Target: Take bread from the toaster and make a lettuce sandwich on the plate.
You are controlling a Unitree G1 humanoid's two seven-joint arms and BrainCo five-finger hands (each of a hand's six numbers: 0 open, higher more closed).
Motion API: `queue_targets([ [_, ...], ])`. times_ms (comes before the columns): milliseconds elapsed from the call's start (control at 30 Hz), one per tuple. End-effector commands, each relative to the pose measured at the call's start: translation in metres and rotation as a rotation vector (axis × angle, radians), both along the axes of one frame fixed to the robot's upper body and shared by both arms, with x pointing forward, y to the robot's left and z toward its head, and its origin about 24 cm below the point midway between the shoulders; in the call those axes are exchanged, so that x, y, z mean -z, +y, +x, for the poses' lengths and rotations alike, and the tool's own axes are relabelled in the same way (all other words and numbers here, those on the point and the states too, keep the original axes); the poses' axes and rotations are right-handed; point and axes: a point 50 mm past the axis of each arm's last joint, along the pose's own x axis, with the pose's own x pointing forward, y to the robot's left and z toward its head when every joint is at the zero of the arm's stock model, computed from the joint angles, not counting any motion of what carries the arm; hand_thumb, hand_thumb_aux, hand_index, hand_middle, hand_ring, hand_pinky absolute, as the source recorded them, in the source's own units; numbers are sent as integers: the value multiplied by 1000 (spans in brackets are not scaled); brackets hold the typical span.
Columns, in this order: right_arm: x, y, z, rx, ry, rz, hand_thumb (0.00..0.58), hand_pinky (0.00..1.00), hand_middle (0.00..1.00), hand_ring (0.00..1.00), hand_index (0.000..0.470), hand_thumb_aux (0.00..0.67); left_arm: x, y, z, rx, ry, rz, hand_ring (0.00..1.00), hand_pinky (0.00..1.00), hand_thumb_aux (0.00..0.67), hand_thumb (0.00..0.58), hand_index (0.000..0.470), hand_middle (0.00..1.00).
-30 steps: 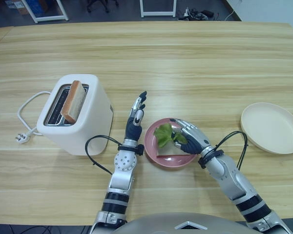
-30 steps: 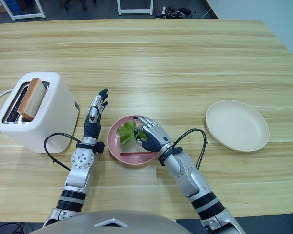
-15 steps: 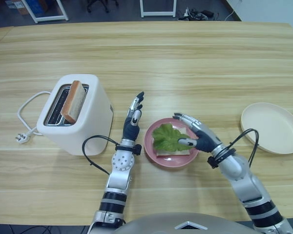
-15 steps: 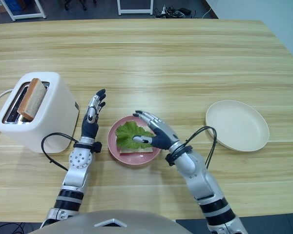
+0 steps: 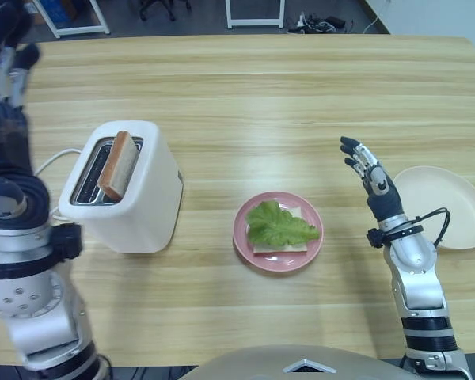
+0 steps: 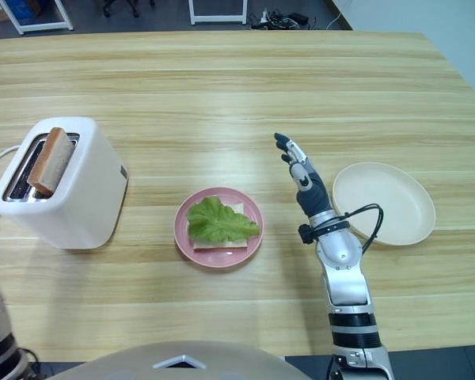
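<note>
Left eye view: ruffled lettuce tops square bread on round plate.

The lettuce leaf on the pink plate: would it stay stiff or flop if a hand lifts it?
The lettuce leaf looks thin and crinkled, so it would probably flop and feel light. It lies loose on the bread slice, so a push may slide it off.

The right hand has a dark palm and silver-grey finger segments. A black wrist band carries a looping black cable. The right forearm is silver with black ribbed rings. The left hand, upper left of the frame, is dark. The left arm is silver, black-banded and dotted with small screw holes.
</note>
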Motion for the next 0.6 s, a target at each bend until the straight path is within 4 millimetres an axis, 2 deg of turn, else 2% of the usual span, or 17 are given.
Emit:
queue_targets([
  [33, 6, -2, 0, 29, 7, -23, 0, 0, 0, 0, 0, 0, 39, 36, 10, -375, 266, 179, 0, 0, 0, 0, 0, 0],
  [200, 8, 2, -1, 27, 4, -32, 0, 0, 0, 0, 0, 0, 83, 59, 19, -592, 517, 310, 0, 0, 0, 0, 0, 0],
  [267, 10, 3, -1, 22, 9, -38, 0, 0, 0, 0, 0, 0, 93, 65, 21, -649, 560, 365, 0, 0, 0, 0, 0, 0],
  [400, 12, 2, -1, 29, 16, -37, 0, 0, 0, 0, 0, 0, 105, 66, 25, -674, 623, 364, 0, 0, 0, 0, 0, 0],
  [500, 15, 3, -1, 31, 23, -37, 0, 0, 0, 0, 0, 0, 106, 66, 29, -679, 622, 348, 0, 0, 0, 0, 0, 0],
  [600, 17, 5, 0, 29, 28, -41, 0, 0, 0, 0, 0, 0, 106, 58, 35, -625, 609, 319, 0, 0, 0, 0, 0, 0],
])
